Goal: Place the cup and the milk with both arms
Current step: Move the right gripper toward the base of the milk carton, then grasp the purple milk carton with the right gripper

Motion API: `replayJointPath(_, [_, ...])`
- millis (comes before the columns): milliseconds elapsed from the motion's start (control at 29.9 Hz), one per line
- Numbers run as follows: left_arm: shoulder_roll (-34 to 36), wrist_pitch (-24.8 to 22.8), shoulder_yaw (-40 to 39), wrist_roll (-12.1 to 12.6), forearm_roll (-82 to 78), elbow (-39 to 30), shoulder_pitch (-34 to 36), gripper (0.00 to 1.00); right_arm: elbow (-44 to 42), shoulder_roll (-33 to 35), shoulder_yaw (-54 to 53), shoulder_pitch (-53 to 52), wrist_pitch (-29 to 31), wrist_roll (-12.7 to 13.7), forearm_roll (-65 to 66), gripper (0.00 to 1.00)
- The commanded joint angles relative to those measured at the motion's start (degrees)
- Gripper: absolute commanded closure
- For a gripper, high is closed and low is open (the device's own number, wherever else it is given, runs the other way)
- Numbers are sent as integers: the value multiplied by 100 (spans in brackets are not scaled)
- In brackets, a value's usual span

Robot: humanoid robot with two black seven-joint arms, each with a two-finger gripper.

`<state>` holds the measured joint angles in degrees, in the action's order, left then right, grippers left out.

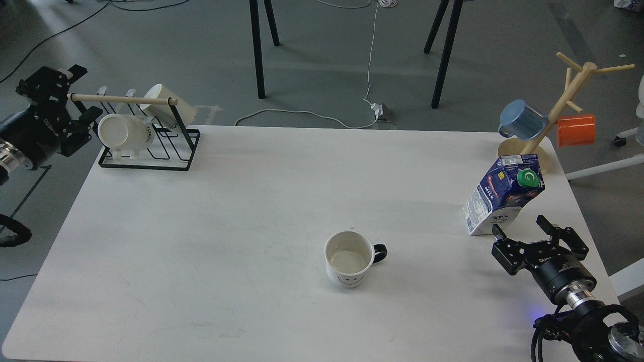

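Note:
The cup [348, 261], a white mug with a black handle and a smiley face, stands upright and empty at the table's front middle, handle to the right. The milk [502, 200], a dark blue and white carton with a green cap, stands at the right side of the white table [226, 211]. My right gripper [520, 226] is open, just in front of and below the carton, apart from it. My left gripper [60, 88] is off the table's far left corner beside the black rack; its fingers cannot be told apart.
A black wire rack [148, 133] with a wooden bar and two white mugs stands at the far left corner. A wooden mug tree [558, 108] with a blue mug [522, 119] and an orange mug [576, 130] stands at the far right corner.

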<state>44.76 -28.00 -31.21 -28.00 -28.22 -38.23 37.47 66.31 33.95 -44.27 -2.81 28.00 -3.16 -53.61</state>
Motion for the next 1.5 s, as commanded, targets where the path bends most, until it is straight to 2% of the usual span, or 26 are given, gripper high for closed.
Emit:
replayJointPath(0, [-55, 0, 0, 0, 0, 0, -12, 2, -57, -55, 6, -97, 0, -1, 0, 1])
replayJointPath(1470, [-64, 0, 0, 0, -8, 9, -170, 2, -593, -670, -65, -624, 0, -18, 79, 2])
